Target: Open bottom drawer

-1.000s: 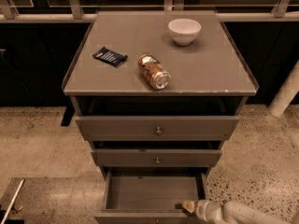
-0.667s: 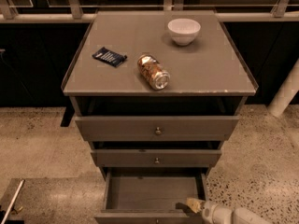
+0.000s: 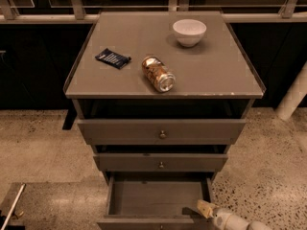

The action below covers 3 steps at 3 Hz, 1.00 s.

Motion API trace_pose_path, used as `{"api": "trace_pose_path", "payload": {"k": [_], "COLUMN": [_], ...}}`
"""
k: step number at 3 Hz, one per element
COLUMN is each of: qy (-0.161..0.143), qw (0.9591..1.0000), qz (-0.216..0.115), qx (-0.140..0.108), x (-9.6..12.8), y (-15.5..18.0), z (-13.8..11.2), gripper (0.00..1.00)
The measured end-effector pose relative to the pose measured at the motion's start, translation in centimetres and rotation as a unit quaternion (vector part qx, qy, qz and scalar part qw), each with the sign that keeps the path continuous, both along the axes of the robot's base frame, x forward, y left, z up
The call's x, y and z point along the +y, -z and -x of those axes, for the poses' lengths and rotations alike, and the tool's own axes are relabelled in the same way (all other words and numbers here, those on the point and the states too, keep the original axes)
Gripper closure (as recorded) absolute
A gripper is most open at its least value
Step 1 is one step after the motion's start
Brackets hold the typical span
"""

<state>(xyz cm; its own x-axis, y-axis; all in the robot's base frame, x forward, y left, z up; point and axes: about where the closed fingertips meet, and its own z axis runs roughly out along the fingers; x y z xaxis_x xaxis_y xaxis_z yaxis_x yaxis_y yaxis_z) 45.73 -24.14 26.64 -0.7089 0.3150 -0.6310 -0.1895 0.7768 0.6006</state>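
The bottom drawer [image 3: 158, 198] of the grey cabinet is pulled out, and its plain grey inside shows. Its front panel runs along the lower frame edge and its knob just shows there. My gripper [image 3: 205, 208] is at the drawer's front right corner, reaching in from the lower right on a white arm. Its tan tip lies at the drawer's front edge. The middle drawer [image 3: 161, 162] and the top drawer [image 3: 162, 131] above it are shut, each with a small round knob.
On the cabinet top [image 3: 225, 75] lie a white bowl [image 3: 189, 31], a tipped can [image 3: 158, 74] and a dark blue packet [image 3: 113, 58]. A speckled floor surrounds the cabinet. A white post [image 3: 293, 97] stands at the right. A railing runs behind.
My gripper has slid a little to the right and higher along the drawer's front edge. The drawer looks as far out as before.
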Motion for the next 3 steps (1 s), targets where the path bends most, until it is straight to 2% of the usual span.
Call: {"api": "trace_pose_path", "payload": {"k": [2, 3], "qy": [0.000, 0.000], "qw": [1.0000, 1.0000], "qz": [0.000, 0.000], "qx": [0.000, 0.000], "x": [0.01, 0.02], "y": [0.00, 0.00], "z": [0.00, 0.00], "gripper": [0.11, 0.00]}}
